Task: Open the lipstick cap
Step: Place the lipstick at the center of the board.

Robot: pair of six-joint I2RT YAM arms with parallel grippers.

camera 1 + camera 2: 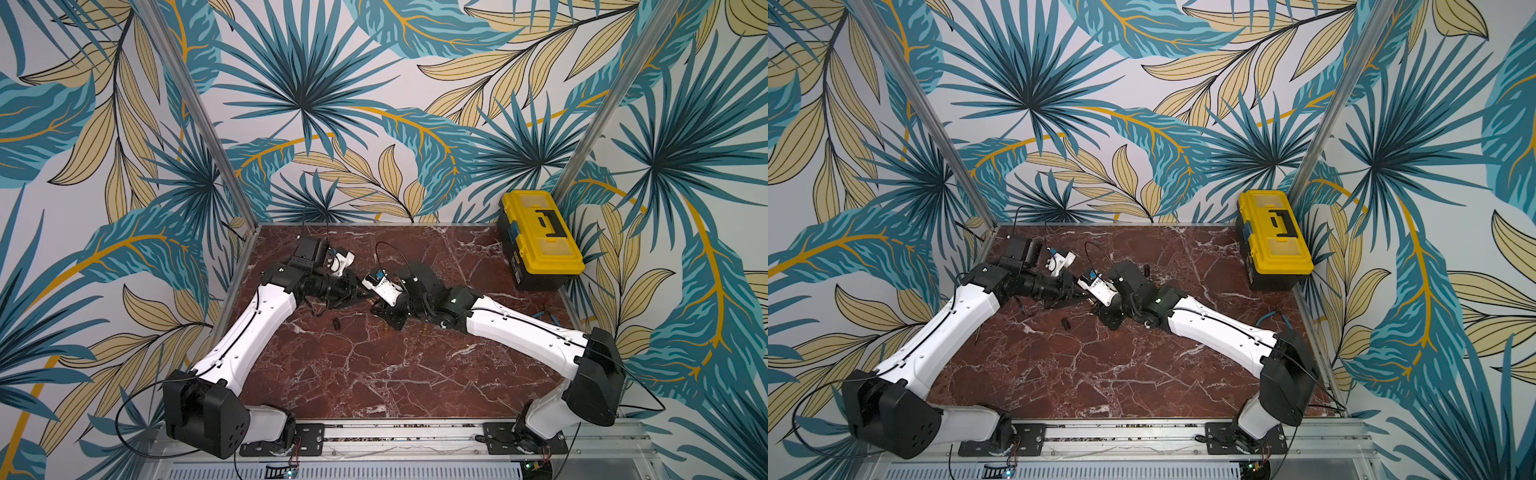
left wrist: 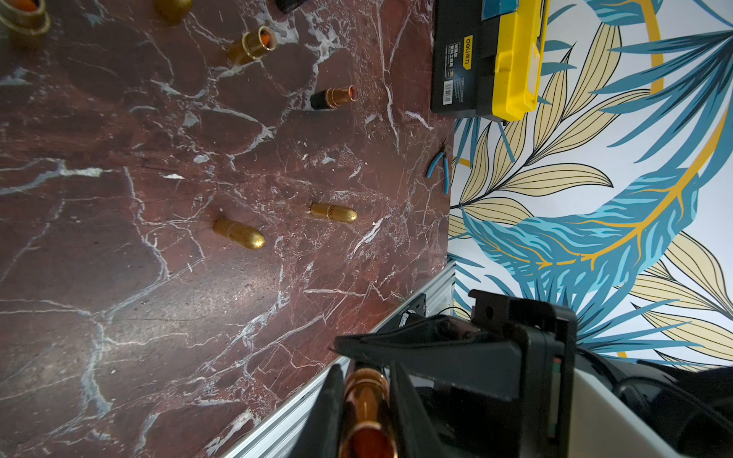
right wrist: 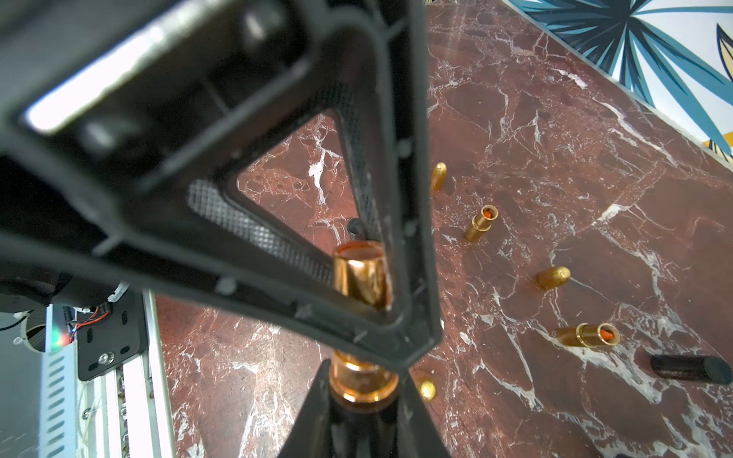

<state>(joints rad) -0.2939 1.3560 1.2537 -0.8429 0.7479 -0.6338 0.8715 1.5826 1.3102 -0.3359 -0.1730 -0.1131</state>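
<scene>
Firmly, left gripper (image 2: 367, 374) and right gripper (image 3: 363, 372) both clamp the copper lipstick (image 3: 361, 277); toolbox (image 2: 511, 59) reads "deli".

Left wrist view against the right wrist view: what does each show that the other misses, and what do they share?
Only the left wrist view: the yellow toolbox and blue pliers at the table's edge.
Only the right wrist view: the mesh pads of the left fingers, seen close up, and a wired base plate.
Both: the held copper lipstick, plus gold caps and open gold lipsticks on the marble table.
</scene>
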